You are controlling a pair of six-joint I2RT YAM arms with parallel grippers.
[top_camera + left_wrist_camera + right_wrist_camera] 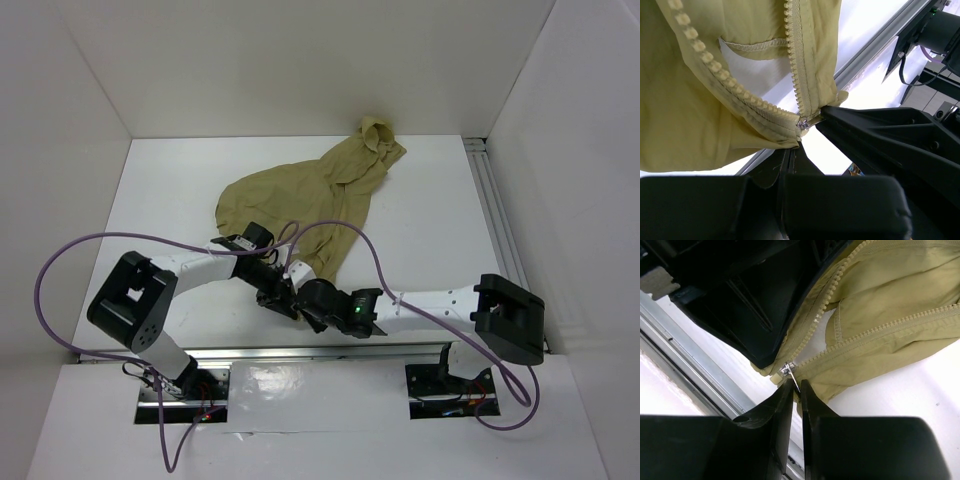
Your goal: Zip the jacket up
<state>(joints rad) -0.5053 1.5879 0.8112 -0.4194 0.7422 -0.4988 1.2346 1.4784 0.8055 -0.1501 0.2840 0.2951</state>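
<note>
Right gripper (795, 389): fingers pressed together, pinching zip pull (790, 375) at its tips; left gripper (793, 150) alongside, clamped on jacket (300, 195) hem. Jacket spreads away beyond both grippers, zip teeth parted.

Bright, even light over a white bench (420, 230)
Shadows are faint and soft. In both wrist views the near jaws are dark and blurred, and the bench behind glares white.
</note>
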